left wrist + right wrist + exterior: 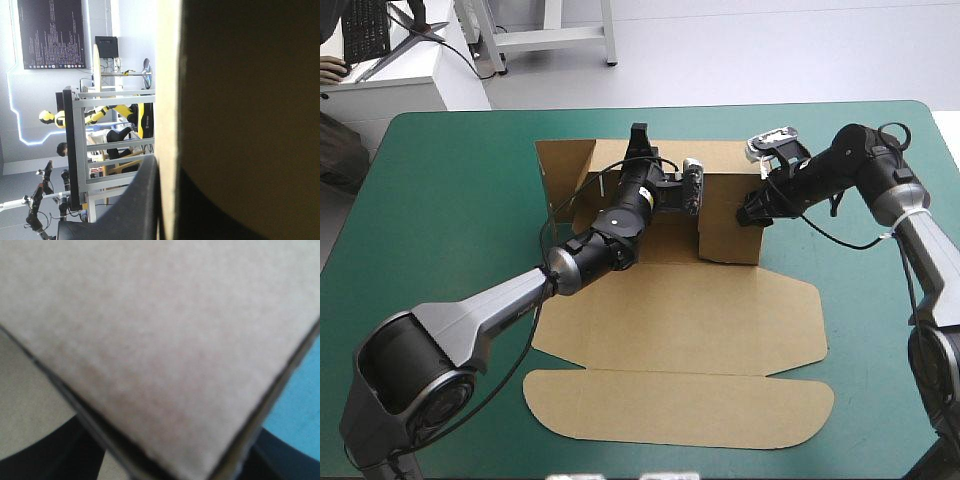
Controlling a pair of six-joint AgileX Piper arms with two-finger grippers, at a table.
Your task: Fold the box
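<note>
High view: the box sits on the surface, with wall-raising seemingly underway. Left end effector clamps the far wall. The right end effector is at the right wall, not yet gripping it. Next probably calls for tucking.

One brown box, one left pincer, one right pincer

Desk: one, broad, with rounded far corners and a straight far edge bordering the pale floor. Teal-green cover: laid flat and smooth over the whole top, reaching every visible edge. A strip of it also shows in the right wrist view. Beyond the far left corner, apart from the desk, stands a white side table carrying a black keyboard.
</note>
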